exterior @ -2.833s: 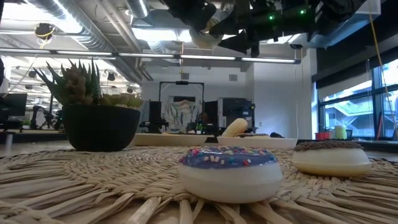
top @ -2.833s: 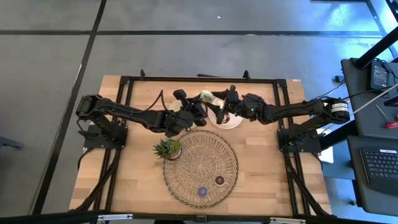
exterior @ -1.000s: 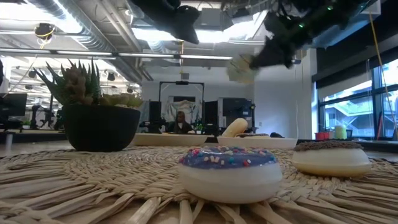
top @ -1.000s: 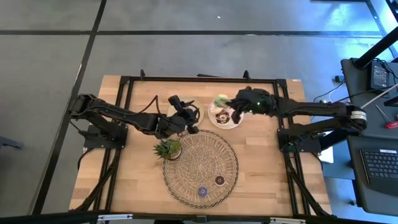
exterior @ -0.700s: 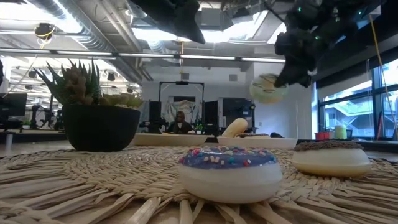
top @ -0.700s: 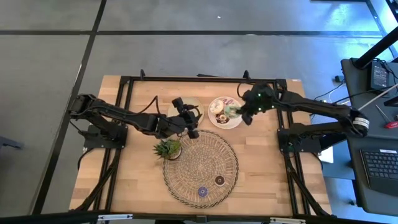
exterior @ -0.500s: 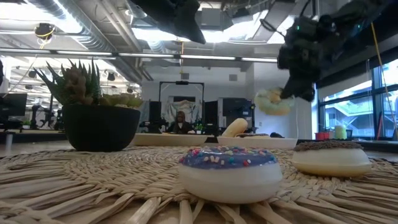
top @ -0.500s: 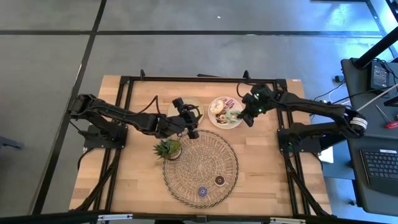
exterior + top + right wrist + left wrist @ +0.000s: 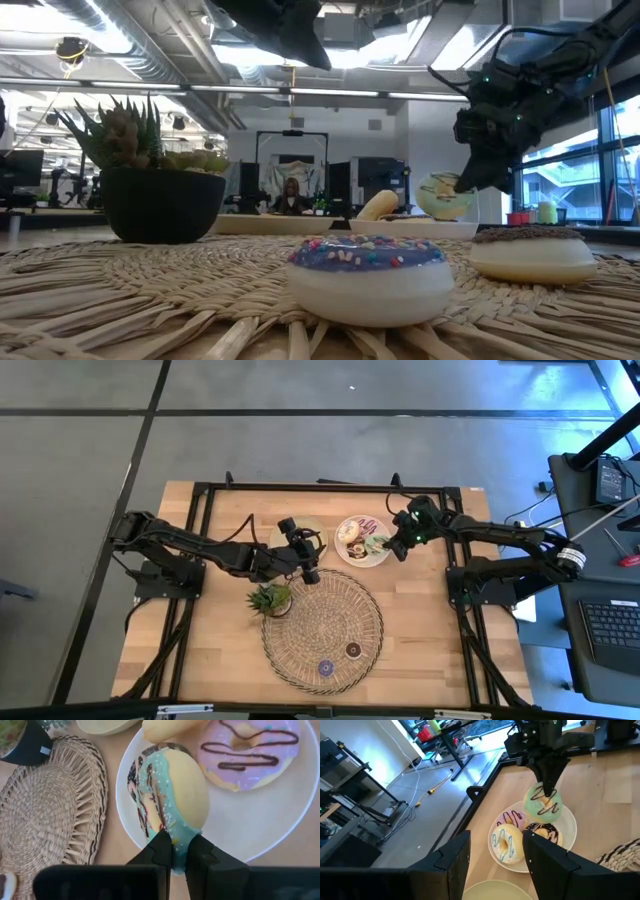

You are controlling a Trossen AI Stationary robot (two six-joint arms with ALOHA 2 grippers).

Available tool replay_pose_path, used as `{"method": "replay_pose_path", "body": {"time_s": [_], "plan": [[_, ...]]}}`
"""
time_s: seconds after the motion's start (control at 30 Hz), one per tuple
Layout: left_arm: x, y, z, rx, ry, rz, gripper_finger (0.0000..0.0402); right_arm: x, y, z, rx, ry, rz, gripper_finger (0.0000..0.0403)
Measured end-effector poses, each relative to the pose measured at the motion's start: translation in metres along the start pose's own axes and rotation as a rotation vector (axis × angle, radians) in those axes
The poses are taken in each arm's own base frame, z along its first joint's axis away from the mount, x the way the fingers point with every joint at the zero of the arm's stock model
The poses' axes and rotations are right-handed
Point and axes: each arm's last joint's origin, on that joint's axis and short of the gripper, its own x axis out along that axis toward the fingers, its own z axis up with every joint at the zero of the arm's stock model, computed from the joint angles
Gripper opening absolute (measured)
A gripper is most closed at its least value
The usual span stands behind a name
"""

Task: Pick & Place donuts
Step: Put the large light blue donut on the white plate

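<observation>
My right gripper (image 9: 180, 852) is shut on a green-iced donut with brown drizzle (image 9: 175, 795), close over the white plate (image 9: 362, 558) at the table's far middle. On that plate lie a pink donut (image 9: 515, 817), a white one with blue drizzle (image 9: 507, 842) and a brown one (image 9: 542, 832). A purple donut (image 9: 326, 667) and a brown donut (image 9: 353, 650) rest on the woven mat (image 9: 322, 610). Over the beige plate (image 9: 300, 530), left of the white one, my left gripper (image 9: 495, 860) hovers open with nothing between its fingers. My right gripper pinches the green donut's ring at one spot on its rim (image 9: 179, 837), one finger on the iced face and one on the plain underside. The fingers (image 9: 470, 180) slant down from the table's right side. The donut stands on edge below them; whether it touches the plate I cannot tell.
A small spiky plant in a dark pot (image 9: 270, 598) stands at the mat's far left edge, just near of my left gripper. Bare wood lies to the right of the mat and plates.
My right gripper has sunk toward the white plate with the green donut, drifting toward the table's right and near edges and rolling its wrist. The donut has come from high above the plate to just over it.
</observation>
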Motion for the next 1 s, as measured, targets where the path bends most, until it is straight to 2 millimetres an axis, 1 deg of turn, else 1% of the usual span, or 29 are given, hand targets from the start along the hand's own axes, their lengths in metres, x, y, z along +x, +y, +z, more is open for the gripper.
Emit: {"method": "replay_pose_path", "body": {"time_s": [0.43, 0.57, 0.7, 1.0], "plan": [[0.0002, 0.0004, 0.0005, -0.004, -0.003, 0.001, 0.0177, 0.0064, -0.0059, -0.0004, 0.0, -0.011, -0.006, 0.0036], [0.0002, 0.0004, 0.0008, -0.006, -0.005, 0.002, 0.0174, 0.0063, -0.0073, 0.0013, -0.012, -0.033, -0.06, 0.0042], [0.0002, 0.0004, 0.0009, -0.006, -0.005, 0.002, 0.0175, 0.0061, -0.0089, 0.002, -0.038, -0.046, -0.119, 0.0067], [0.0002, 0.0004, 0.0009, -0.006, -0.005, 0.001, 0.0171, 0.0061, -0.0091, 0.0018, -0.038, -0.045, -0.125, 0.0149]]}}
